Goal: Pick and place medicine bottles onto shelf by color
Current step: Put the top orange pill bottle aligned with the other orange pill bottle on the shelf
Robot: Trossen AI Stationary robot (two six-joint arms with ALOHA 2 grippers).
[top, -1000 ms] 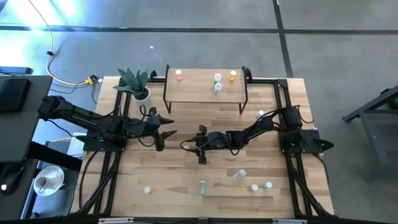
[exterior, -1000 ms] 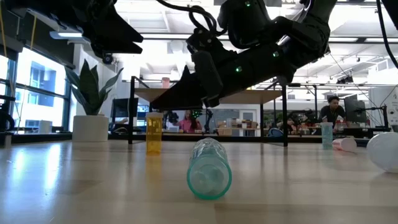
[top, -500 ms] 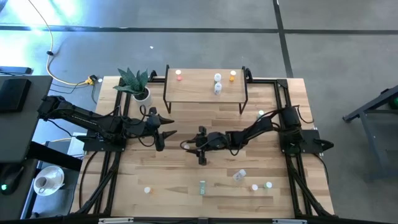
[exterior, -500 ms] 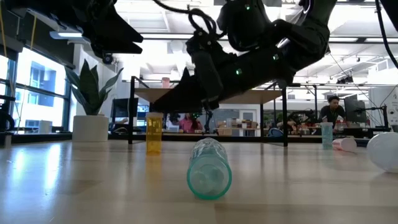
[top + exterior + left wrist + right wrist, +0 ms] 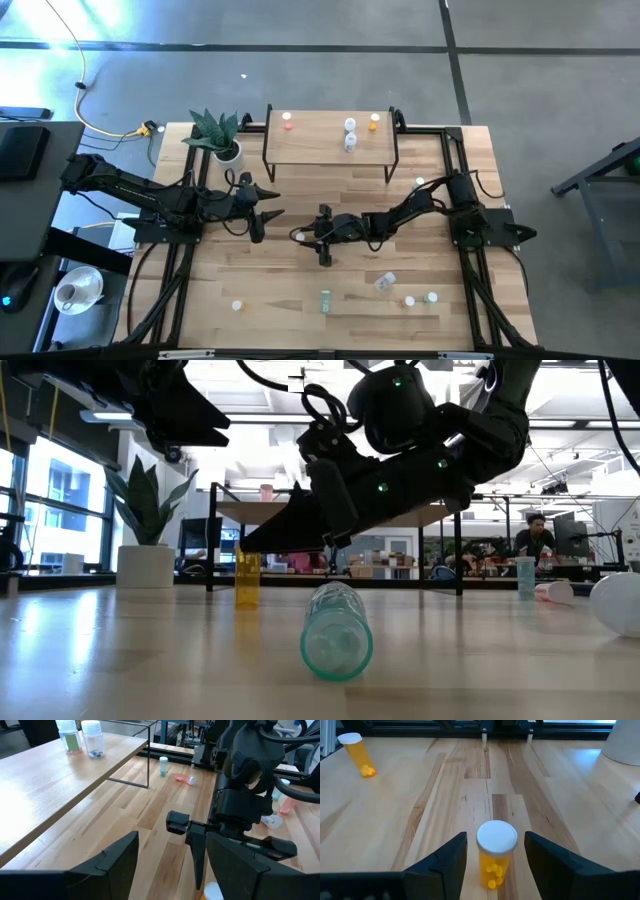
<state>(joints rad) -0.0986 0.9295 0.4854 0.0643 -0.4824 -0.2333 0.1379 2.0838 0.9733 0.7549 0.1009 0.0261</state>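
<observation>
Barely anything has shifted: right gripper (image 5: 492,865) still hangs mid-frame, jaws apart around an upright orange bottle (image 5: 495,853), not yet clamped. Left gripper (image 5: 268,205) waits, open, centre-left. Shelf (image 5: 320,140) sits top centre, so closing looks next.

Low view: right arm (image 5: 400,460) blocks middle of shelf (image 5: 235,510); bottles standing there hidden. Orange bottle (image 5: 247,578) partly covered by dark fingers. Pale rounded object (image 5: 620,603), right of shelf, cut by frame edge (kind unclear). Left arm (image 5: 160,405) cropped at top.

High view: bottles (image 5: 349,132) on shelf too small to read contents.

Left wrist view: white cap (image 5: 212,892) below right gripper (image 5: 196,862) cut off; bottle body barely seen.
</observation>
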